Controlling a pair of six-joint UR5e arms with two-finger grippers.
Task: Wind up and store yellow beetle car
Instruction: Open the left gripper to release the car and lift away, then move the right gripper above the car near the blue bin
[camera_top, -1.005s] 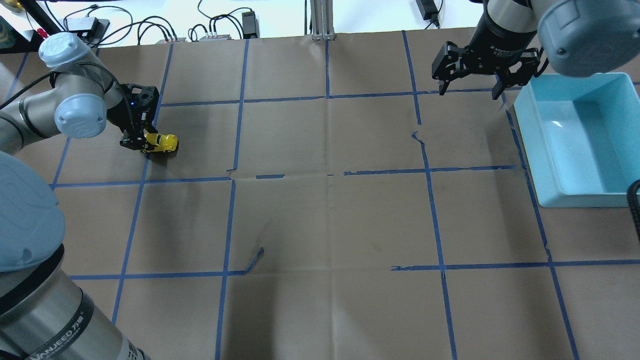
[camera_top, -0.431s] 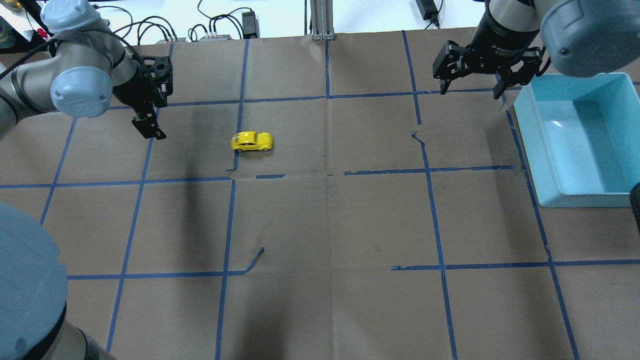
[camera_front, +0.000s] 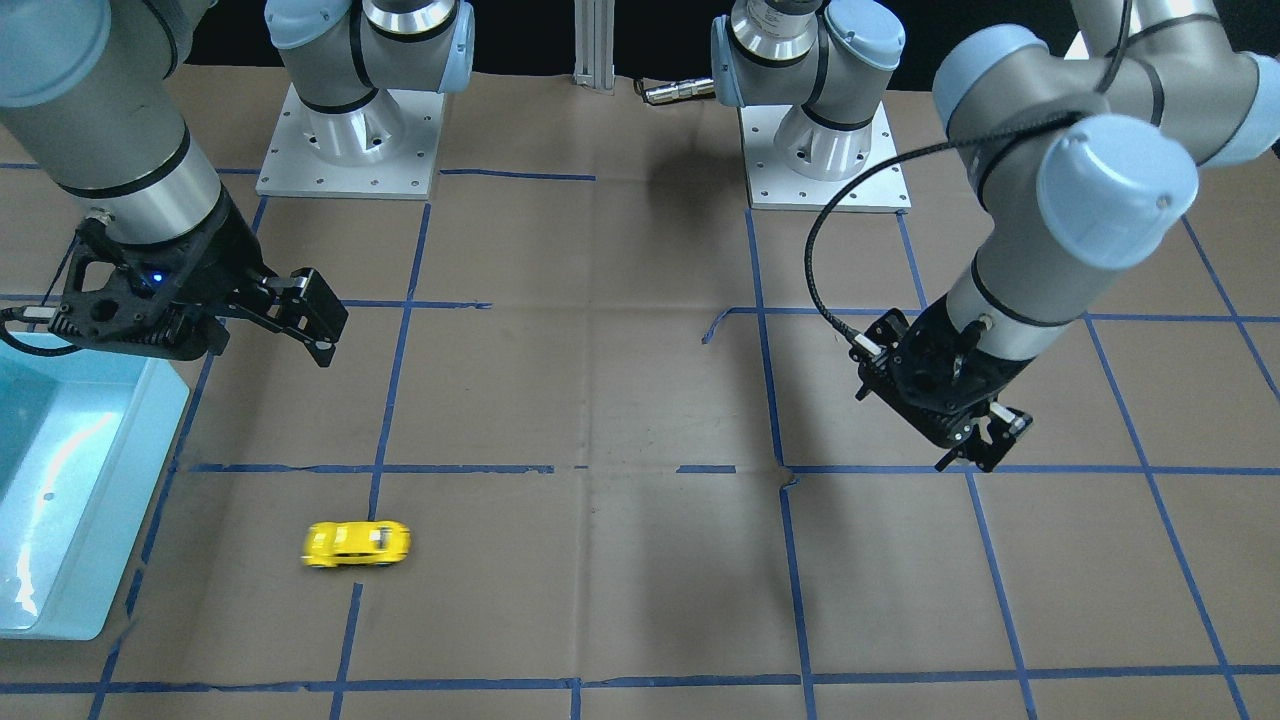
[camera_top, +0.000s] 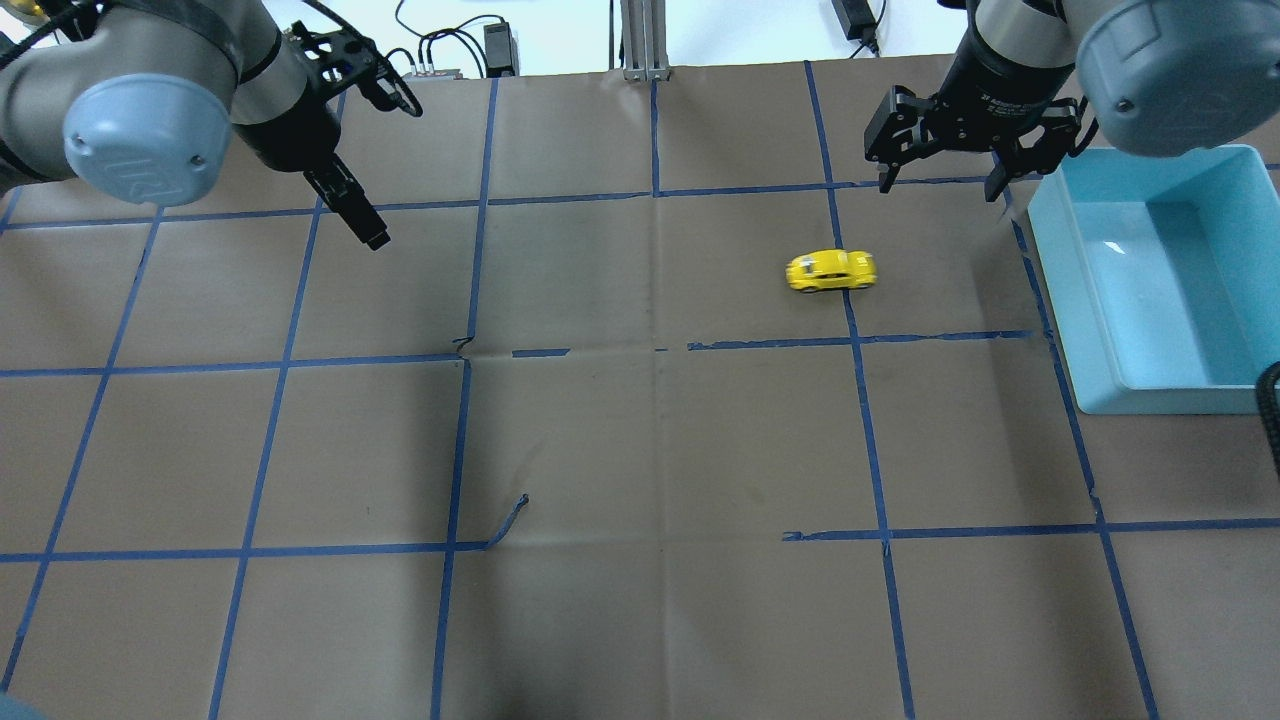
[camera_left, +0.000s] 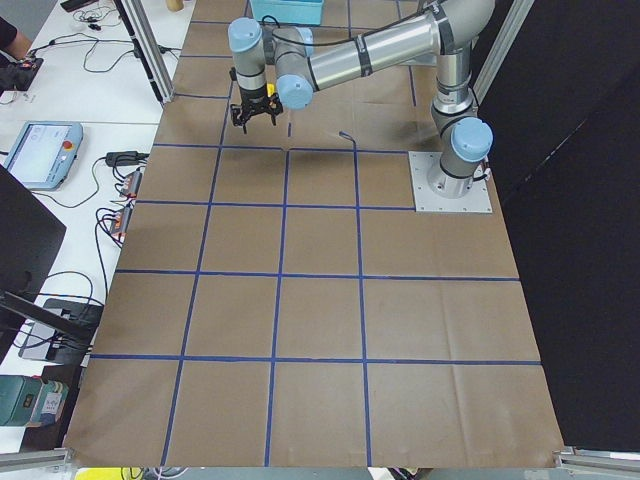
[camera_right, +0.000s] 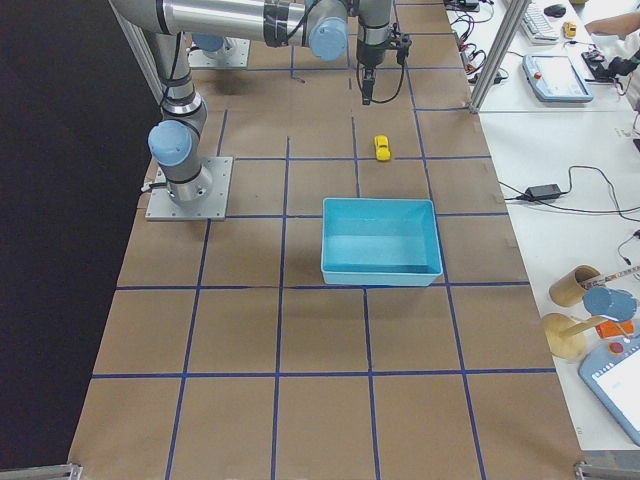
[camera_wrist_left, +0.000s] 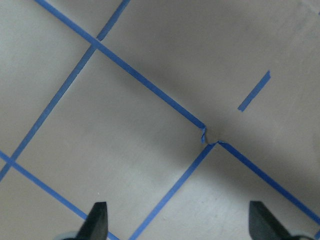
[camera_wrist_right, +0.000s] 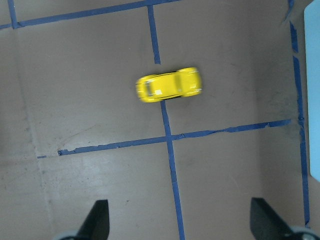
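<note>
1. Yellow beetle car (camera_top: 831, 271): loose on the counter (camera_top: 640, 450), slightly blurred, short of the blue bin (camera_top: 1190, 300).
2. Right claw (camera_wrist_right: 180, 210): wide, empty, hovering nearby. You likely store next: lower it, pinch the body, carry it binward.
3. Left claw (camera_wrist_left: 180, 222): wide, empty, well apart.

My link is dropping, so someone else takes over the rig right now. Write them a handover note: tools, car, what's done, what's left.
Left tool: open, empty, raised over the far left of the table.
Right tool: open, empty, hovering near the bin's far corner.
Car: loose on the table, on a tape line just short of the right tool; slightly blurred, probably rolling.
Bin: on the robot's right, empty.
Done: the left tool let go of the car a second ago and it ran across toward the bin.
Left: once it stops, the right tool likely picks it up and drops it in the bin.
</note>
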